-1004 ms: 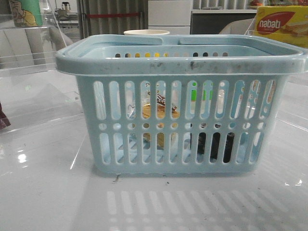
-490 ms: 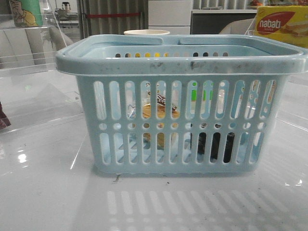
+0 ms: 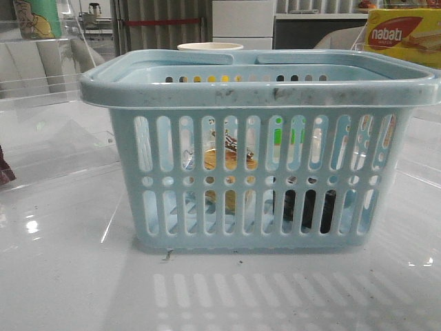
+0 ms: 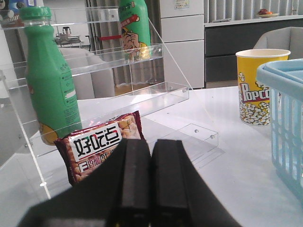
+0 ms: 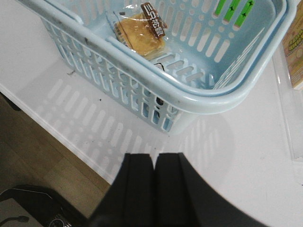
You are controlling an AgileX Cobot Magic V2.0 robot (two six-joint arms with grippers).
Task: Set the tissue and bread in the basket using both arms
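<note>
The light-blue basket fills the middle of the front view. Through its slots I see the bread, golden-brown in clear wrap, and the low black tissue on the floor to its right. From the right wrist view the bread lies inside the basket; the rim hides most of the tissue there. My right gripper is shut and empty, over the table's front edge, apart from the basket. My left gripper is shut and empty, left of the basket. Neither gripper shows in the front view.
A snack packet and a green bottle sit on a clear acrylic shelf ahead of the left gripper. A popcorn cup stands behind the basket. A yellow nabati box is at the back right.
</note>
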